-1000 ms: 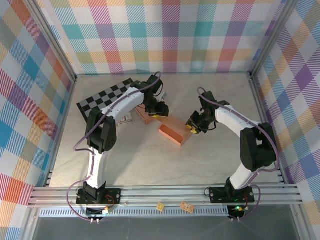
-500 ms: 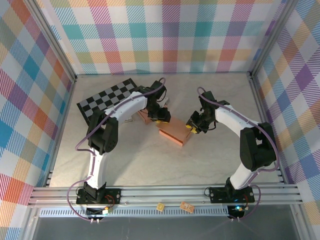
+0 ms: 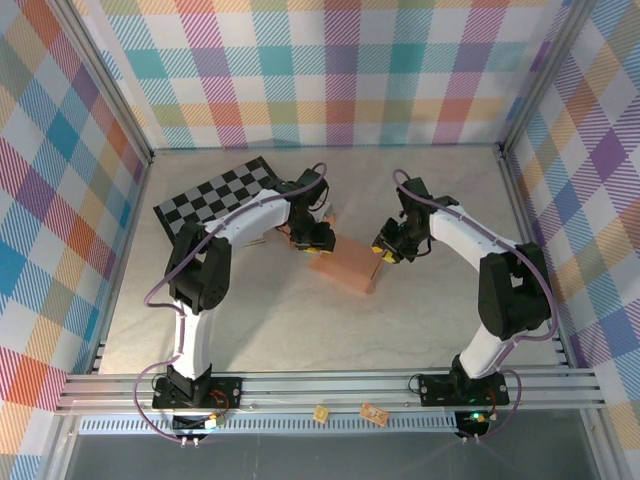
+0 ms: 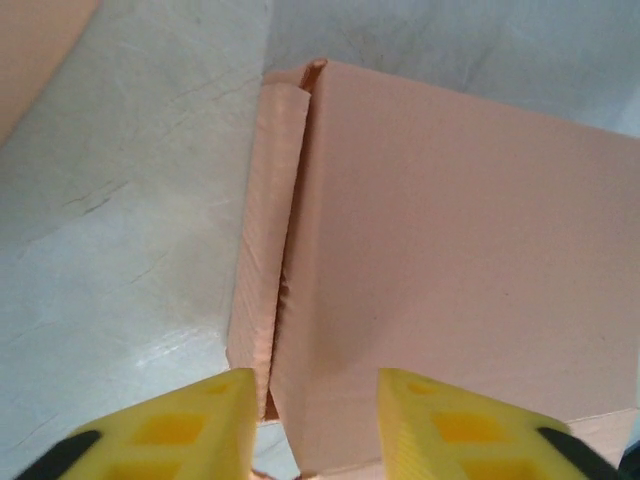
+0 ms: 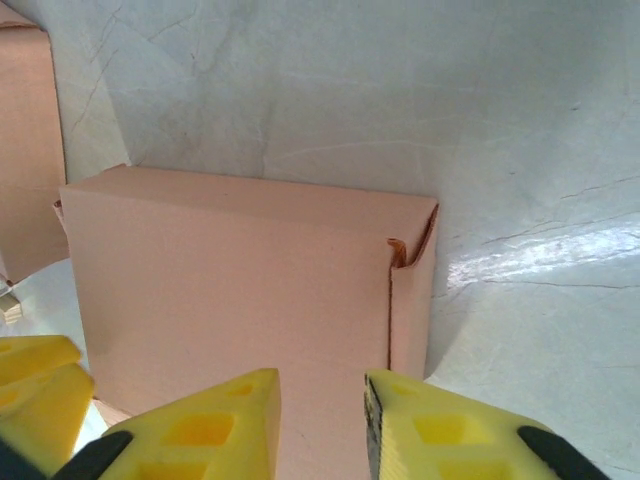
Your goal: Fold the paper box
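Enclosure: plaid-patterned walls (image 3: 330, 70) on three sides of a pale, scuffed table (image 3: 250, 320). A black-and-white checkerboard mat (image 3: 205, 195) lies flat at the far left of the table, its near corner under the left arm (image 3: 240, 215). That arm reaches forward and right from its base; the right arm (image 3: 470, 240) reaches forward and left, so both wrists meet near the middle of the table. The paper box (image 3: 342, 267), plain tan cardboard, rests on the table between the two wrists, set at an angle to the table edges and clear of the mat. Its top panel is closed down; the left wrist view shows the box (image 4: 450, 280) with a side fold standing slightly proud along its left edge, and the right wrist view shows the box (image 5: 230, 290) with a small tab curling out at its upper right corner. A second cardboard piece (image 5: 25, 150) lies just beyond the box on the left arm's side. The left gripper (image 3: 312, 238) is at the box's far left end, jaws partly apart, with the loose side fold running down between its yellow fingers (image 4: 190, 430); no clamping is visible. The right gripper (image 3: 385, 250) is at the box's right end, its yellow fingers (image 5: 440, 430) narrowly apart over the box face, holding nothing. Two small tan tags (image 3: 375, 411) sit on the front rail.
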